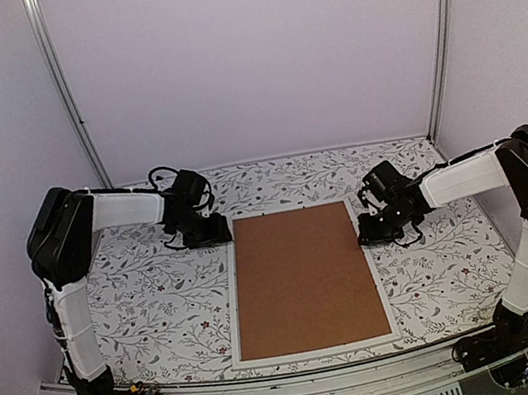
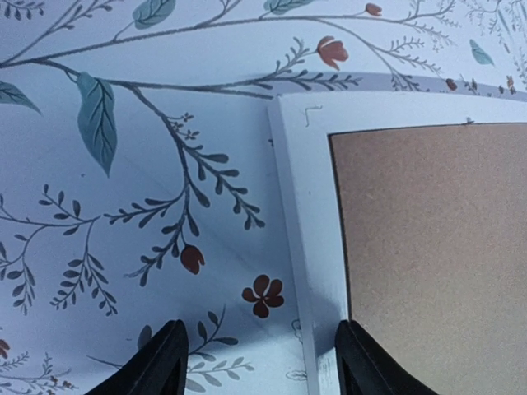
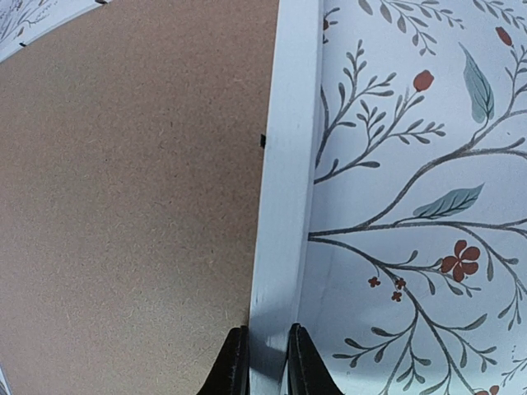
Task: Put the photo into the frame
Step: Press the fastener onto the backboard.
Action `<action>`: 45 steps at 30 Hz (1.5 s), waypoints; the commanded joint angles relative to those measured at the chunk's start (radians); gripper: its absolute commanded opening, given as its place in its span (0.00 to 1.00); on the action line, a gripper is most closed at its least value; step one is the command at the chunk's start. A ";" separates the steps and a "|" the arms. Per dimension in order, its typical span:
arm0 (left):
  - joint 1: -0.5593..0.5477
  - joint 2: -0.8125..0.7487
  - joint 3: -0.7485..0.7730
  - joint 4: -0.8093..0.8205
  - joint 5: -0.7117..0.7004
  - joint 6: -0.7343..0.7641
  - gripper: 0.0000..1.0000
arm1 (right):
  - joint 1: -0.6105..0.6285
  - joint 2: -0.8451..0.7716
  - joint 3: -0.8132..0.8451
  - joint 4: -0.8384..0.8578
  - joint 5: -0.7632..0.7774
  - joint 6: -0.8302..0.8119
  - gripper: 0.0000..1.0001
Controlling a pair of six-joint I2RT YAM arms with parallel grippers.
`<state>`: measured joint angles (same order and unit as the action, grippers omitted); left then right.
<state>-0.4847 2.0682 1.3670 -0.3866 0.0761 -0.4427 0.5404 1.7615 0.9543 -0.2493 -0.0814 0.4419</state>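
Floral-printed cloth covers your table (image 1: 161,306), with plain pale walls (image 1: 251,58) behind it. Your frame (image 1: 315,352) lies flat at the middle of the table, its long axis running from 12 to 6 o'clock, and a brown backing board (image 1: 303,277) fills its opening. Your left arm (image 1: 124,209) rises from its base, bends sharply at the elbow and reaches toward 3 o'clock, so the left pincer (image 1: 211,232) sits at the frame's 11 o'clock corner. In the left wrist view its fingers (image 2: 160,366) stand wide apart with nothing between them but cloth and the frame's white rail; one finger is over the cloth, the other over the rail beside the board's edge. Your right arm (image 1: 463,176) mirrors that pose, folded at the elbow and reaching toward 9 o'clock, and the right pincer (image 1: 371,232) meets the frame's long edge at about 2 o'clock. In the right wrist view its fingers are drawn close together with the white rail pinched between them.
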 commanded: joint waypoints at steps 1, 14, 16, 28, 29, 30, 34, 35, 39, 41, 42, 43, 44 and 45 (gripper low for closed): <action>-0.025 -0.005 0.015 -0.075 -0.060 0.000 0.63 | 0.013 0.005 -0.005 -0.016 -0.050 -0.010 0.08; -0.066 0.027 0.029 -0.110 -0.112 -0.015 0.63 | 0.013 0.001 -0.006 -0.015 -0.049 -0.012 0.08; -0.080 0.037 0.029 -0.113 -0.109 -0.022 0.63 | 0.014 -0.002 -0.007 -0.012 -0.051 -0.009 0.08; -0.165 0.093 0.061 -0.120 -0.125 -0.044 0.63 | 0.028 0.000 -0.020 0.001 -0.054 0.010 0.08; -0.169 0.096 0.061 -0.121 -0.130 -0.045 0.63 | 0.029 0.000 -0.020 0.002 -0.054 0.010 0.08; -0.174 0.098 0.060 -0.122 -0.135 -0.044 0.63 | 0.030 0.000 -0.020 0.002 -0.053 0.013 0.08; -0.199 0.117 0.067 -0.138 -0.178 -0.043 0.63 | 0.033 0.002 -0.022 0.002 -0.054 0.014 0.08; -0.205 0.123 0.071 -0.144 -0.190 -0.041 0.63 | 0.033 0.003 -0.022 0.002 -0.055 0.015 0.08; -0.232 0.151 0.096 -0.170 -0.237 -0.034 0.63 | 0.035 0.011 -0.020 0.003 -0.055 0.018 0.08; -0.244 0.164 0.112 -0.184 -0.255 -0.030 0.63 | 0.035 0.015 -0.020 0.003 -0.056 0.017 0.08; -0.249 0.168 0.119 -0.189 -0.264 -0.030 0.63 | 0.037 0.016 -0.020 0.005 -0.058 0.018 0.08; -0.254 0.171 0.125 -0.194 -0.273 -0.028 0.63 | 0.037 0.017 -0.020 0.005 -0.058 0.019 0.08; -0.258 0.174 0.130 -0.201 -0.279 -0.029 0.63 | 0.037 0.020 -0.019 0.005 -0.059 0.020 0.08; -0.260 0.177 0.135 -0.208 -0.288 -0.029 0.63 | 0.036 0.020 -0.018 0.004 -0.060 0.019 0.08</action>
<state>-0.6579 2.1403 1.5112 -0.5480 -0.3229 -0.4858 0.5426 1.7615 0.9539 -0.2531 -0.0799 0.4599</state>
